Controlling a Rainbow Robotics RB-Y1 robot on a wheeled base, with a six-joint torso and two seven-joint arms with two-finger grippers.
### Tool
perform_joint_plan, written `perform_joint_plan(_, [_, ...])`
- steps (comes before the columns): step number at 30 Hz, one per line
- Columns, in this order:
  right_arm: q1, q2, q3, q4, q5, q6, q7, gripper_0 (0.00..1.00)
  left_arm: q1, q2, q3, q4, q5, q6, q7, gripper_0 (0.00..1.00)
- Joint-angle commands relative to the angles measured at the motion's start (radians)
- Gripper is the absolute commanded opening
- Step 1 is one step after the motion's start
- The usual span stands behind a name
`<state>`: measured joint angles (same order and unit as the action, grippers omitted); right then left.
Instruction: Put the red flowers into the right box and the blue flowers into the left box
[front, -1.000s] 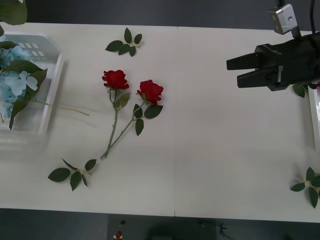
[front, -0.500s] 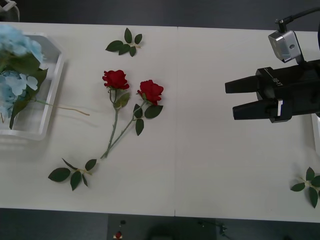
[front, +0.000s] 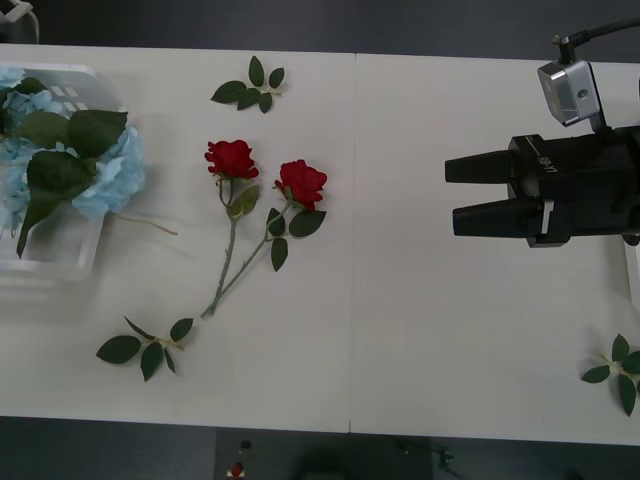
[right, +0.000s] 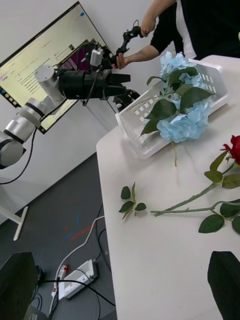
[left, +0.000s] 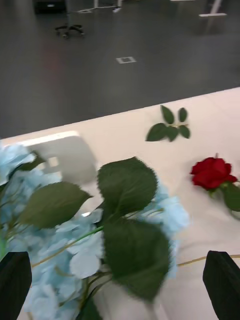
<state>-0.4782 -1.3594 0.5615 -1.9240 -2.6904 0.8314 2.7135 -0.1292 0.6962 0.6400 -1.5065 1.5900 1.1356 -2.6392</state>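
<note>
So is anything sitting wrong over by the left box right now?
Yes. One of the blue flowers hangs over the left box rim on the table side instead of lying inside, another's stem trailing onto the table. The right gripper is open above the table; two red flowers remain out.

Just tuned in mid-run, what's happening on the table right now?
Flower sorting is under way. The blue flowers lie in the left box, one head spilling over its rim. Two red flowers lie mid-table. The right pincer hovers open, pointing toward them. The left pincer hangs open above the blue flowers.
</note>
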Motion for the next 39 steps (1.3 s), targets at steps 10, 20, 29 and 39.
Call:
perform_joint_plan(10, [-0.022, 0.026, -0.023, -0.009, -0.008, -0.014, -0.008, 1.0, -0.23, -0.032, -0.372, -0.101, -0.225, 0.104, 0.479, 1.0])
perform_joint_plan(20, [-0.022, 0.028, -0.023, -0.006, -0.008, -0.023, -0.008, 1.0, -0.345, -0.245, -0.534, -0.101, -0.713, 0.13, 0.857, 1.0])
perform_joint_plan(29, [-0.022, 0.031, -0.025, -0.004, -0.008, -0.038, -0.008, 1.0, -0.371, -0.261, -0.818, -0.098, -1.03, -0.062, 1.162, 1.0])
perform_joint_plan(39, [-0.022, 0.033, -0.025, -0.004, -0.008, -0.043, -0.008, 1.0, -0.368, -0.261, -0.919, -0.095, -1.242, -0.111, 1.26, 1.0])
